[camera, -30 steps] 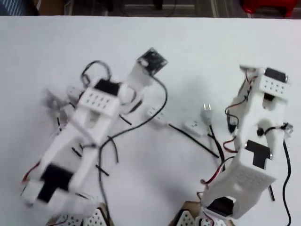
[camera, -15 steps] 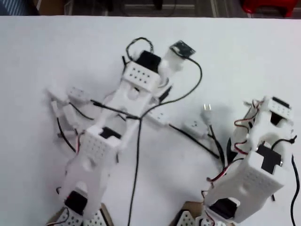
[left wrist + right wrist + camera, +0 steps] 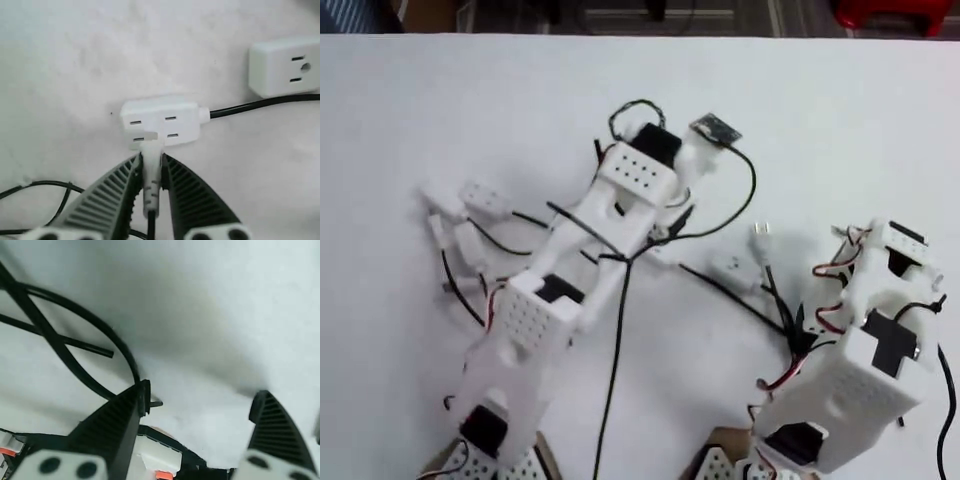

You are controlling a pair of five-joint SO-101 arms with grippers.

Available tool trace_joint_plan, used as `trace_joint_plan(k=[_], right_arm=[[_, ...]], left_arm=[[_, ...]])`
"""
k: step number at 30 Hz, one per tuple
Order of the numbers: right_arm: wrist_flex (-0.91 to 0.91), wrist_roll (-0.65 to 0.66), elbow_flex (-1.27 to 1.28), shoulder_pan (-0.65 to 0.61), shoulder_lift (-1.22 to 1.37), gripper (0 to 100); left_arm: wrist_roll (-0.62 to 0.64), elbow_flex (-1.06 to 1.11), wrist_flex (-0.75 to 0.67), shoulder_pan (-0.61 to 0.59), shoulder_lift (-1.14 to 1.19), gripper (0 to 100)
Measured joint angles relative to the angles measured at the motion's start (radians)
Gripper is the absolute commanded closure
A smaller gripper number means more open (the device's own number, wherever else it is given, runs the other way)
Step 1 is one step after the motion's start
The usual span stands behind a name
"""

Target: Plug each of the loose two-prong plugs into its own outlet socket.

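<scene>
Overhead first: we are seeing the left arm (image 3: 620,200) stretching across the table (image 3: 840,90) toward its middle. Just past the arm a single outlet (image 3: 732,268) is lying flat, and a loose plug (image 3: 760,238) is sitting right beside it with its prongs pointing away from the arms. A cluster of white plugs and outlets (image 3: 485,198) is lying on the arm's other side, well apart from those two. The right arm (image 3: 865,350) is sitting folded at the table's right side.

From the left wrist, we are watching the left gripper (image 3: 151,161) clenching a white plug (image 3: 151,185) between its fingers. The plug's front is just over the socket block (image 3: 160,122); the prongs are still out of the slots. A black cord (image 3: 250,105) is running out of the block's side, and the single outlet is lying near it.

From the right wrist, we are finding the right gripper (image 3: 202,396) released, its fingers spreading wide above the table, with black cables (image 3: 65,335) crossing just beside it.
</scene>
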Motion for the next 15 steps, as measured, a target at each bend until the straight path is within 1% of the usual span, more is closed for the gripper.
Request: trace_joint_plan(k=[8, 15], right_arm=[[-0.014, 0.000, 0.006, 0.000, -0.002, 68.4], [-0.014, 0.000, 0.006, 0.000, -0.003, 68.4]], left_arm=[[0.000, -0.003, -0.020, 0.000, 0.000, 98], [0.000, -0.055, -0.020, 0.000, 0.000, 98]])
